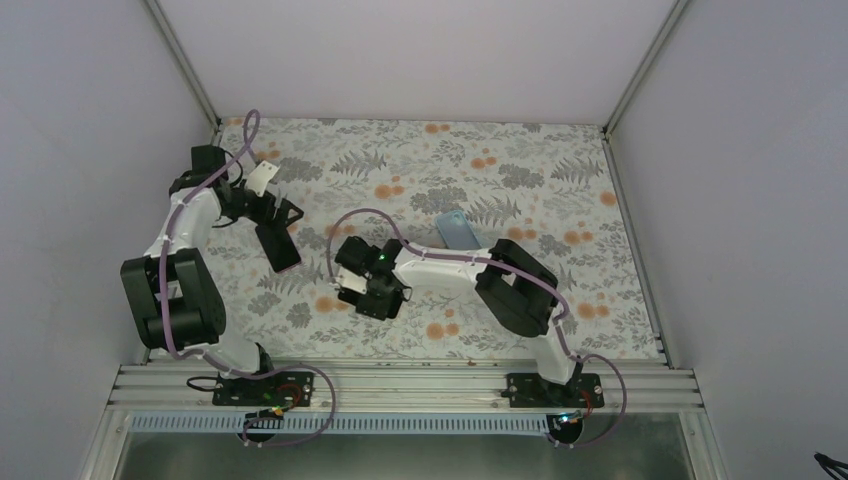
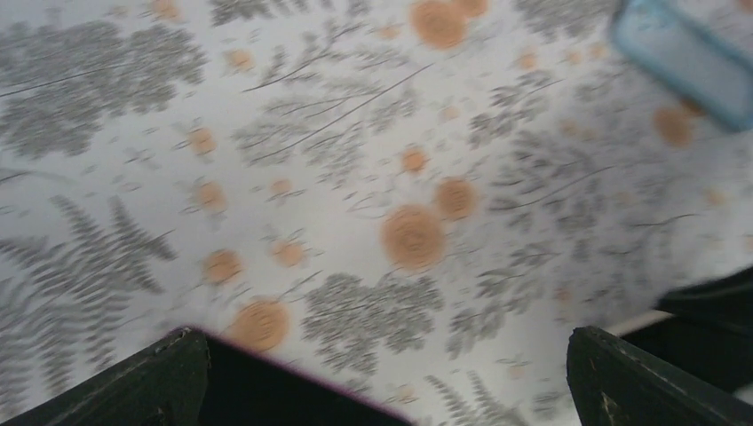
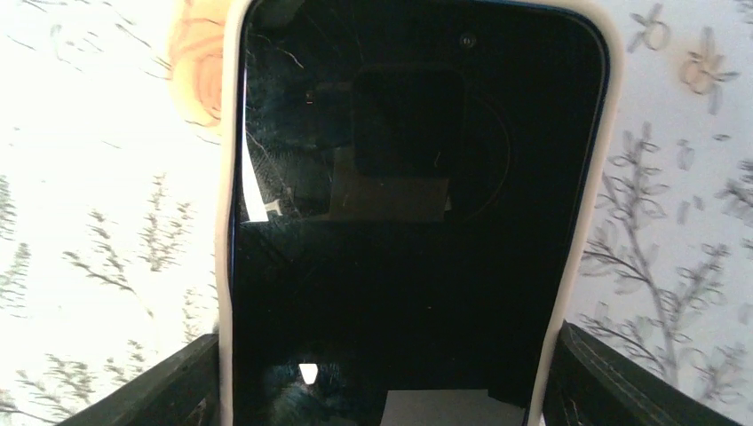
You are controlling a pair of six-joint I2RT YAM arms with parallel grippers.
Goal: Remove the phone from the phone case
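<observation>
The phone, screen up in its white case, lies mid-worktop, nearer the near edge; the right gripper straddles it, fingers close against the case sides, actual grip impossible to tell; the left gripper hangs spread wide toward the left edge.

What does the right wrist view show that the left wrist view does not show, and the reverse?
Only the right wrist view shows a black-screened phone in a pale case, lying between the right fingers. Only the left wrist view shows a light blue case, blurred, at its upper right corner. Both views show the floral cloth and dark fingers at the lower corners, here the left fingers.
</observation>
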